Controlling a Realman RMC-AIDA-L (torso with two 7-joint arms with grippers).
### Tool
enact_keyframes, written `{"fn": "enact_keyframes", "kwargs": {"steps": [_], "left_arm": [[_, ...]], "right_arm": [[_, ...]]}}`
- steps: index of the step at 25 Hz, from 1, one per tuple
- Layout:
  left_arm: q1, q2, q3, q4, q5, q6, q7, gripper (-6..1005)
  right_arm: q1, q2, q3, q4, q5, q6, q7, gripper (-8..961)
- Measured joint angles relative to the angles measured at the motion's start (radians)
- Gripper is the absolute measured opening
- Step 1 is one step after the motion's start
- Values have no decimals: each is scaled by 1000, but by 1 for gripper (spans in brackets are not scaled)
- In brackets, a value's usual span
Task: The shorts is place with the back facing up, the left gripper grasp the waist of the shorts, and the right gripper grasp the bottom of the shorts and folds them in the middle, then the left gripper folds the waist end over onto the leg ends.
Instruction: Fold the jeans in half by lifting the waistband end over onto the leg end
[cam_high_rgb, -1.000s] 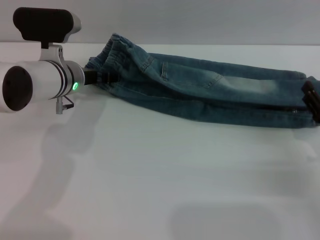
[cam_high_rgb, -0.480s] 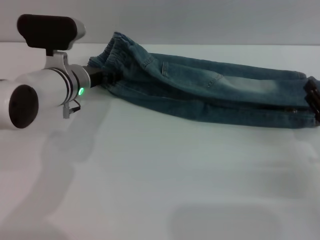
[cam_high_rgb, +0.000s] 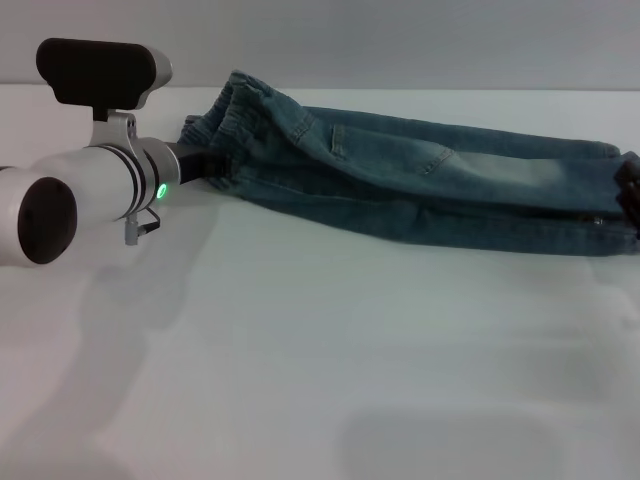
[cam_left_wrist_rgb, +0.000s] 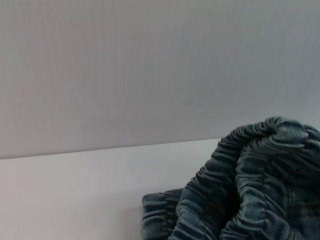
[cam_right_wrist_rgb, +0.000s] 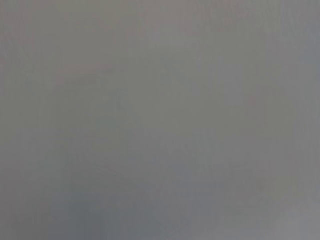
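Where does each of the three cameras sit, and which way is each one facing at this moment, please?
Head view: on the robot's head, looking forward and down at the white table; shows the left arm, the left gripper at the shorts' waist, and the right gripper at the right edge.
Left wrist view: on the left wrist, facing the bunched elastic waist, table edge and wall; no fingers visible.
Right wrist view: on the right wrist; only a blank grey surface.
Shared: head and left wrist views both show the waist.

Head camera looks down across the table (cam_high_rgb: 320, 380); left wrist camera, close at ten o'clock, shares the shorts' (cam_high_rgb: 420, 185) waistband (cam_left_wrist_rgb: 240, 190); right wrist sees blank grey.
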Motion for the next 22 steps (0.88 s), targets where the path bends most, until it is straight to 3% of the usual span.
{"fn": "enact_keyframes", "kwargs": {"steps": [7,22], "left_arm": [[8,0,2,-10,0,-10,0,107],[191,3,3,-332,11,-120,6,47]], "right_arm": [[-1,-1,2,6,-34,1,38,570],[22,-1,1,0,-73,-8,87,514]]}}
